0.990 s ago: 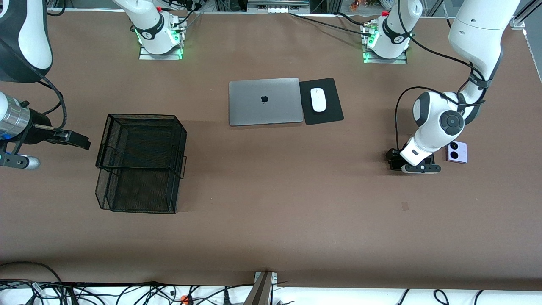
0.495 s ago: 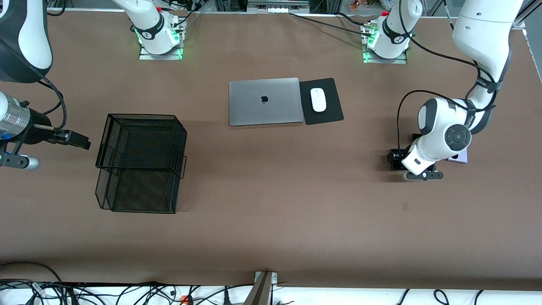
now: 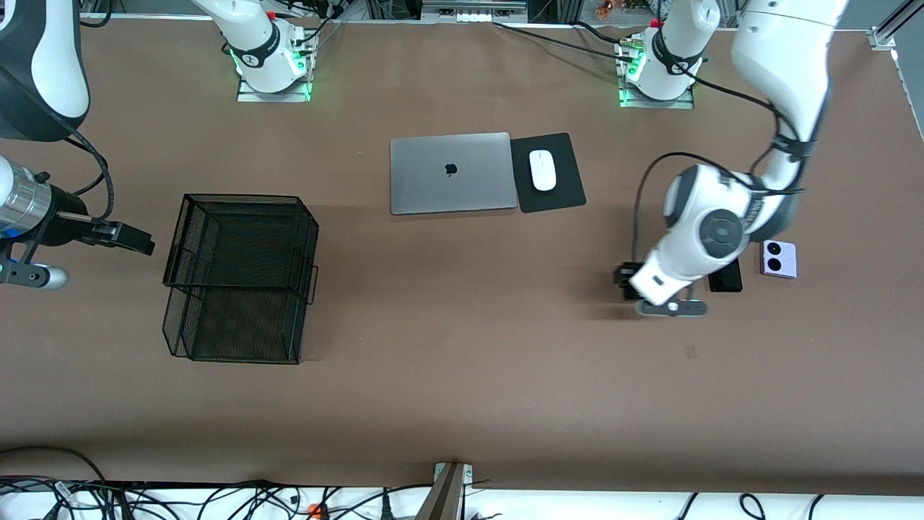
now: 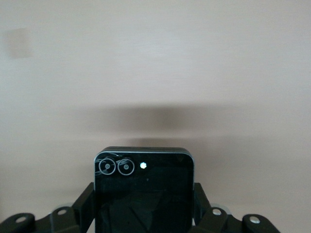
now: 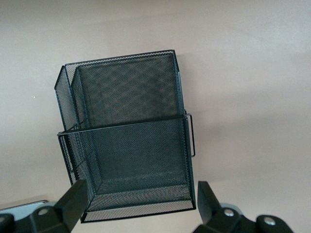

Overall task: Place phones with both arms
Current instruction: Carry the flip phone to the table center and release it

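Count: 3 phones, 2 arms, 1 mesh rack, 1 laptop, 1 mouse on 1 mouse pad.

Black flip phone [image 4: 143, 191] is clamped in left gripper [image 3: 635, 287], held in air over bare table [image 3: 462, 390] toward left arm's end. Black slab phone [image 3: 725, 276] lies flat just beside lavender phone [image 3: 778, 258], not touching, lavender one closer to that end's edge.

Right gripper [image 3: 119, 236] hangs with jaws wide apart, empty, beside black mesh rack [image 3: 242, 274] at right arm's end; that arm waits.

Closed grey laptop [image 3: 452, 172] touches black mouse pad [image 3: 547, 172] carrying white mouse [image 3: 542, 170], mid-table toward bases.

Surface: brown mat. Cables run along camera-side edge.

Vs. 1 s ago: left gripper has lifted flip phone and shifted toward table centre, uncovering slab phone. Right arm unchanged.
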